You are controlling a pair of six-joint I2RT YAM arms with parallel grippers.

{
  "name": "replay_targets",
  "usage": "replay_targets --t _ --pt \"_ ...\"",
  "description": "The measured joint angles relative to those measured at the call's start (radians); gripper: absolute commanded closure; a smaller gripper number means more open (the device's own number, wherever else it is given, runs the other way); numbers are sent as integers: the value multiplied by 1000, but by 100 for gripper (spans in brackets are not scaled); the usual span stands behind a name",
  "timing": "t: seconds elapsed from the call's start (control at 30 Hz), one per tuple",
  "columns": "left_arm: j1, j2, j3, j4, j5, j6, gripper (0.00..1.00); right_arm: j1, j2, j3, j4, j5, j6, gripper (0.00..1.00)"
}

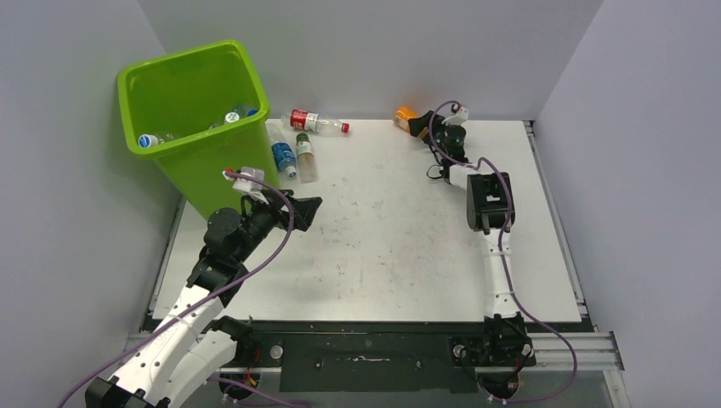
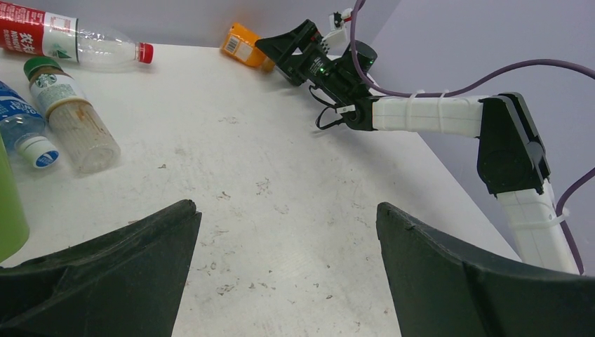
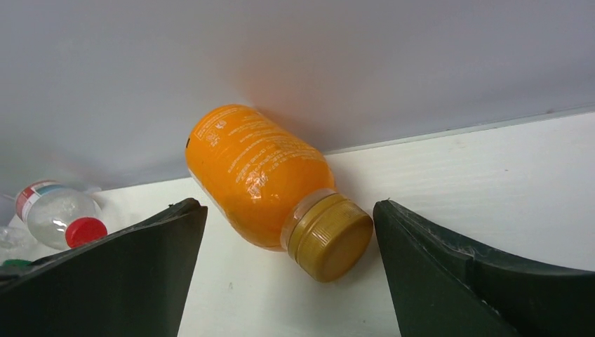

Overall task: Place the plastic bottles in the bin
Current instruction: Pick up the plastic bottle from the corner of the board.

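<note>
Back wall (image 3: 351, 56): orange bottle (image 3: 259, 172) lying, cap (image 3: 335, 239) toward right fingers (image 3: 105, 281).

Scuffed white table (image 1: 383, 246); grey walls (image 1: 383, 51)

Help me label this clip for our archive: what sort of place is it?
Likely a robot test cell in a lab: bare grey walls enclose a scuffed white table, with the left arm and right arm bolted at its near edge.

- Orange bottle (image 1: 405, 114) half hidden behind the right gripper (image 1: 417, 127).
- Blue-labelled bottle (image 2: 21, 119) cut off by the left wrist view's edge.
- Red-capped bottle (image 3: 56, 210) partly behind a finger (image 3: 105, 281).
</note>
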Motion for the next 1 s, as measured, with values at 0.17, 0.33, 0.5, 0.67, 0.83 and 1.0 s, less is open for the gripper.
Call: replay_targets --t 0.17,0.33,0.5,0.67,0.83,1.0 --pt "0 0 0 0 4 -1 4 32 -8 -8 -21 5 -82 4" --pt "0 -3 0 0 5 -2 4 55 -25 -31 -43 12 -134 25" --pt "0 -6 0 0 6 -2 4 73 -47 -70 -65 22 -182 33" --pt "0 -10 0 0 7 -2 4 79 -51 -77 -69 30 -219 52" --pt "0 -12 0 0 6 -2 4 79 -68 -117 -55 30 -234 75" --pt "0 -14 0 0 6 -3 4 80 -112 -188 -43 25 -237 94"
